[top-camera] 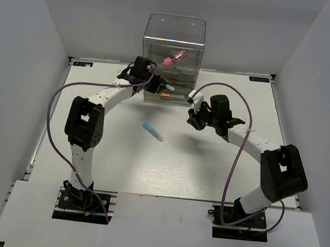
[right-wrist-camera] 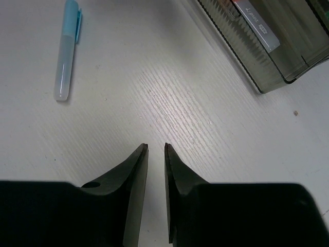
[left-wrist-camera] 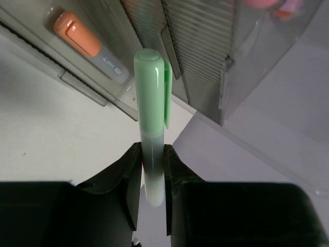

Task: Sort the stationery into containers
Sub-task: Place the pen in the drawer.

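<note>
My left gripper (left-wrist-camera: 152, 154) is shut on the mint-green pen (left-wrist-camera: 151, 98), held cap-first toward the front of the clear drawer box (left-wrist-camera: 205, 51). In the top view this gripper (top-camera: 152, 85) sits at the box's (top-camera: 173, 42) lower left corner. An orange-capped pen (left-wrist-camera: 77, 33) lies in a pulled-out drawer, and a pink-red tube (top-camera: 173, 58) rests in the box's upper part. The blue-capped white marker (top-camera: 153, 131) lies on the table, also showing in the right wrist view (right-wrist-camera: 67, 51). My right gripper (right-wrist-camera: 156, 146) hovers over bare table, open only narrowly and holding nothing.
The pulled-out drawer (right-wrist-camera: 277, 62) juts toward my right gripper (top-camera: 195, 118), a grey labelled pen (right-wrist-camera: 254, 23) inside it. White walls enclose the table on three sides. Purple cables loop beside both arms.
</note>
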Robot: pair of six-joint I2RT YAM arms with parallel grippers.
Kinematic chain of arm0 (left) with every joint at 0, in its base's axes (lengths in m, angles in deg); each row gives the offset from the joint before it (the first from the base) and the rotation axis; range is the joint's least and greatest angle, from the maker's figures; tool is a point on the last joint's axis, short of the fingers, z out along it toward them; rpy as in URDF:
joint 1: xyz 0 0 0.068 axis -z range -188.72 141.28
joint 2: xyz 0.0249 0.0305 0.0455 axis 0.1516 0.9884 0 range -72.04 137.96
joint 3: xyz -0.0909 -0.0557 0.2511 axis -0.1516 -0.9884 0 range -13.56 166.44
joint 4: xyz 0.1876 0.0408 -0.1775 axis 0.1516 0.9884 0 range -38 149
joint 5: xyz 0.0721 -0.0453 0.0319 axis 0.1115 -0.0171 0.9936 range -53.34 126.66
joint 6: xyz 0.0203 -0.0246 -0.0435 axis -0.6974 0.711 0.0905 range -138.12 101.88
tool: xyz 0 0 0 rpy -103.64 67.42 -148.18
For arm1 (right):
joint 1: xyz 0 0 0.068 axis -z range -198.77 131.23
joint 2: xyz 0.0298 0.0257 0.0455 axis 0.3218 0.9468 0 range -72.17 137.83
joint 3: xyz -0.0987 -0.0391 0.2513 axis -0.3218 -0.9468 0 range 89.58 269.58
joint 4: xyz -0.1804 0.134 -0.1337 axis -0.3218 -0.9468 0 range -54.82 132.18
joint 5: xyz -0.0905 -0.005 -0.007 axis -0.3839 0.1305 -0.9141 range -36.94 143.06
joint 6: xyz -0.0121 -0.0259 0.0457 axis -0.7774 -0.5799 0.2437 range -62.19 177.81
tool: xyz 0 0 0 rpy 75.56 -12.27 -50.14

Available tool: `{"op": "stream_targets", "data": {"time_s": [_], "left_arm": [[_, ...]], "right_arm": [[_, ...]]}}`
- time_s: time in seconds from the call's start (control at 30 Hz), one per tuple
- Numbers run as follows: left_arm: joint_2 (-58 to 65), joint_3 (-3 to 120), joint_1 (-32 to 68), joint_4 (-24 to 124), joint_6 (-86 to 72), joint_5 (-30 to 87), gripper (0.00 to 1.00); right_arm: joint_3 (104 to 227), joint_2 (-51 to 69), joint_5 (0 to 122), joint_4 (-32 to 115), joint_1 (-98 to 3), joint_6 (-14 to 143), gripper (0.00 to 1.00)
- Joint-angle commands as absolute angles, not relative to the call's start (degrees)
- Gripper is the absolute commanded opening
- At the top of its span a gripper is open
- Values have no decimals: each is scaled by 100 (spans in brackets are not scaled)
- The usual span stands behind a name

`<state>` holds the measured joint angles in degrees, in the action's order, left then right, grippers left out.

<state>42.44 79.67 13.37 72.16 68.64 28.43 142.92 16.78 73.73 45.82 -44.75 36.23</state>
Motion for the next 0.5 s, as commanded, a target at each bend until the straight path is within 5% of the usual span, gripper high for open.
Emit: {"op": "stream_targets", "data": {"time_s": [0.0, 0.07, 0.2, 0.23, 0.47], "left_arm": [[4519, 8293, 1396, 7450, 7521, 3086, 0], [4643, 8347, 1448, 7397, 7696, 3138, 4], [4872, 8680, 1448, 7345, 7750, 3139, 30], [4959, 8681, 1448, 7248, 7750, 3139, 43], [4943, 8734, 1448, 6958, 7697, 3139, 77]], "right_arm": [[14240, 1485, 7336, 4815, -4435, 3725, 26], [14232, 1450, 7336, 4815, -4435, 3734, 30], [14188, 1423, 7345, 4824, -4453, 3742, 31], [14179, 1440, 7336, 4824, -4453, 3742, 31], [14091, 1441, 7494, 4780, -4444, 3699, 40]]}}
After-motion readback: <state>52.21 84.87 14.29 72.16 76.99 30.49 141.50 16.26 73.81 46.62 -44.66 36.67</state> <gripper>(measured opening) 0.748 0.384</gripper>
